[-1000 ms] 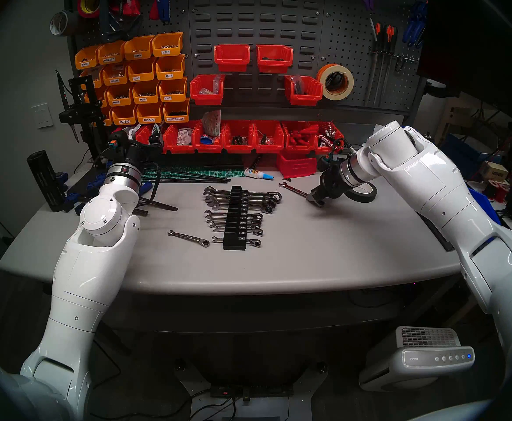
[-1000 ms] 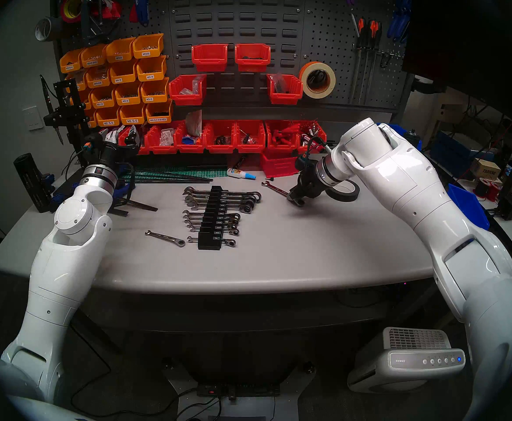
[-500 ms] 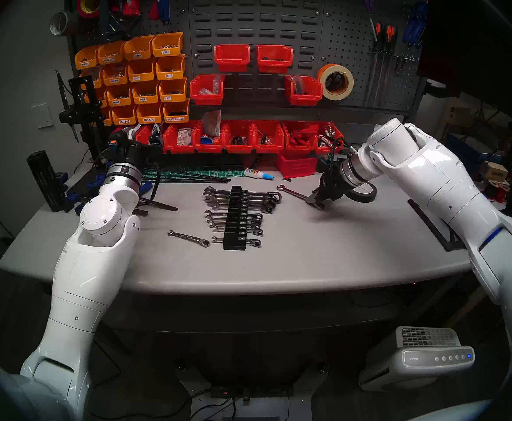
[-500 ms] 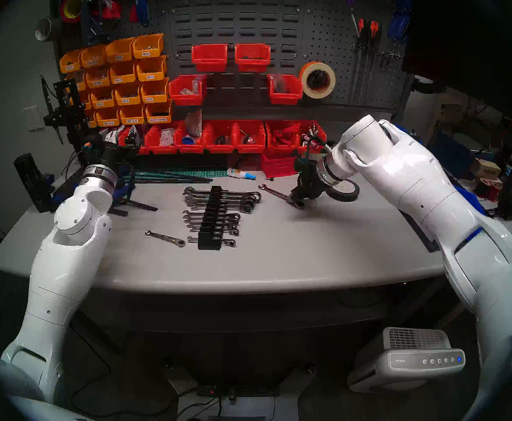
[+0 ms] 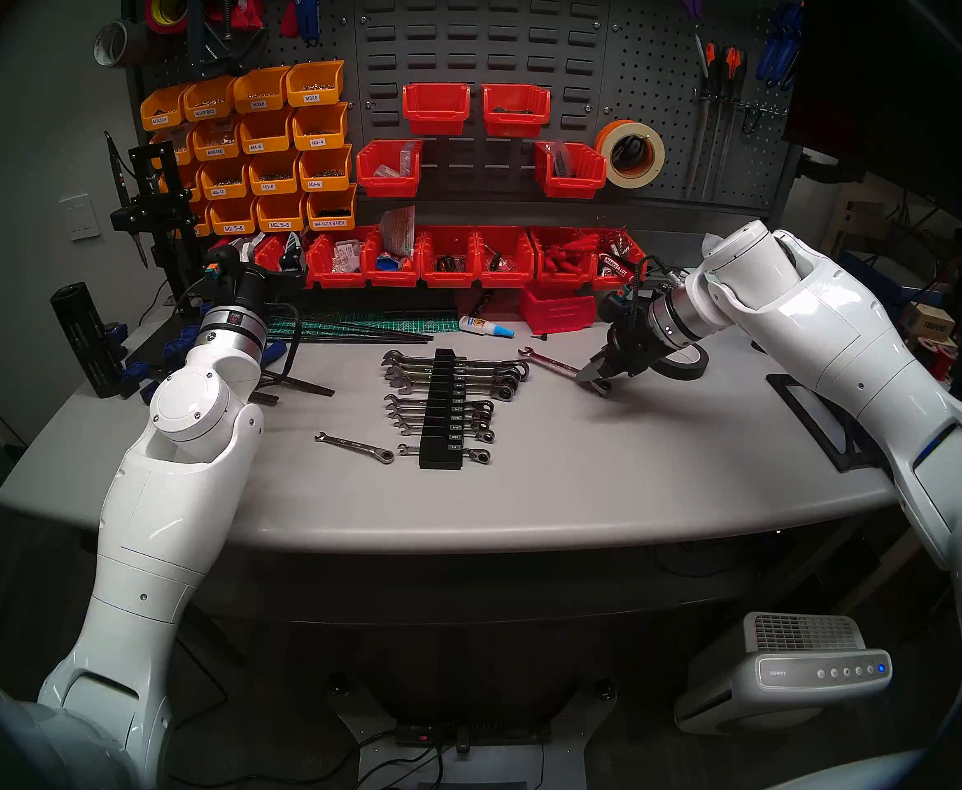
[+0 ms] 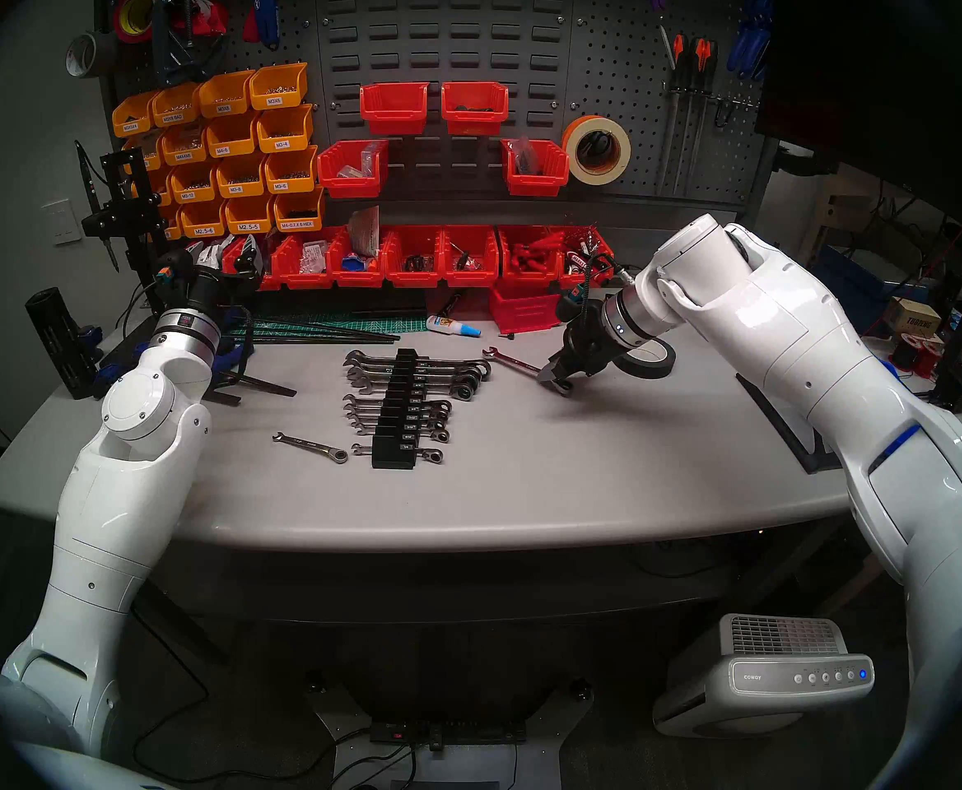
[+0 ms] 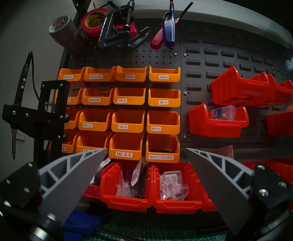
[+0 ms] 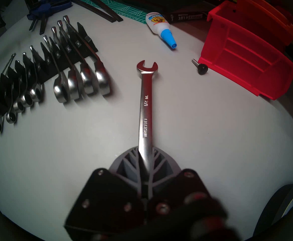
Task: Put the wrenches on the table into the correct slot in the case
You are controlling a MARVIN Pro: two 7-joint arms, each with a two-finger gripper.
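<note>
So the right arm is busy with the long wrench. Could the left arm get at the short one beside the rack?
Probably yes. The short wrench lies on bare table left of the rack, nothing over it, and the left gripper is open and empty.

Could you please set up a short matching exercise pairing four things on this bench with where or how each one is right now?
Things:
1. long wrench
2. short wrench
3. glue bottle
4. left pincer

States:
A. open, facing the wall bins
B. lying left of the case
C. clamped in the right pincer
D. lying behind the case, near the green mat

Pairs: 1-C, 2-B, 3-D, 4-A
</note>
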